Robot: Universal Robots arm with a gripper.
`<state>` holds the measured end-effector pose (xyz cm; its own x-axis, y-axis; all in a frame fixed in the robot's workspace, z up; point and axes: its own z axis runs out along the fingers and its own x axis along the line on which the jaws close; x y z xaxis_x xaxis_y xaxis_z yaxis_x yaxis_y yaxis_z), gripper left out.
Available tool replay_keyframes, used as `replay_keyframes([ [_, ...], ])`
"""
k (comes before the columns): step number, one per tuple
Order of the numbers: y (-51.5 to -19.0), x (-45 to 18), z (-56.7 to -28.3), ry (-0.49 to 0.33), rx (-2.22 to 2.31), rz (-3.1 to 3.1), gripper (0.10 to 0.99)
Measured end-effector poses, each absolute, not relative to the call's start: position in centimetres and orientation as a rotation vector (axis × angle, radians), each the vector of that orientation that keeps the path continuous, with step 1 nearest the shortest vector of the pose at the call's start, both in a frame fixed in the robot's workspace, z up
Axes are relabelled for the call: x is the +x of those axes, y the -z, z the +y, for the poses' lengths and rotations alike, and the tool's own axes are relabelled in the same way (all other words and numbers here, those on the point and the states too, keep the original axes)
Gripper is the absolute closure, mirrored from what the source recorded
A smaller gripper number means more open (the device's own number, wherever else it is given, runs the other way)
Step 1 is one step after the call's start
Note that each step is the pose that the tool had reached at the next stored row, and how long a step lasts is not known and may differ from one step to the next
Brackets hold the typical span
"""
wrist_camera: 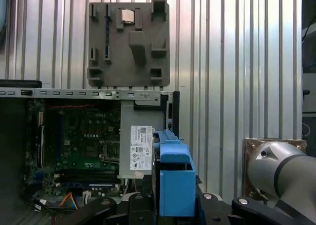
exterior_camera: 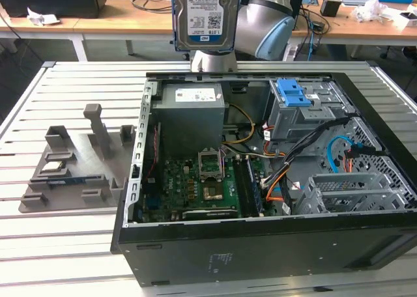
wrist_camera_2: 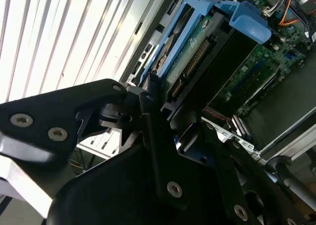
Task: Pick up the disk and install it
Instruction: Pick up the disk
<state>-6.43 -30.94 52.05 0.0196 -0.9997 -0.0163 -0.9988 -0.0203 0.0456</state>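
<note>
Here, the tool (wrist_camera_2: 180, 131) clamps the disk (exterior_camera: 205, 17) aloft near the open computer case (exterior_camera: 260, 251) containing 1 motherboard (exterior_camera: 189, 180) and cables (exterior_camera: 287, 173).

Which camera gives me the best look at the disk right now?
The exterior view: the disk hangs above the case, label facing the camera. Both wrist views catch its blue carrier end-on.

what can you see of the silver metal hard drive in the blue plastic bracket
The rectangular silver-metal disk hangs upright in the air by the open black computer case, its white-and-blue barcoded label facing the exterior view. A blue plastic carrier bracket frames it. The gripper holds one end.
</note>
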Motion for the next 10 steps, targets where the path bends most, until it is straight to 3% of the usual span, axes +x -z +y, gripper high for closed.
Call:
replay_keyframes([
  [10, -52.1, -1.6, -30.9, 0.068, 2.228, -2.184, 0.718],
])
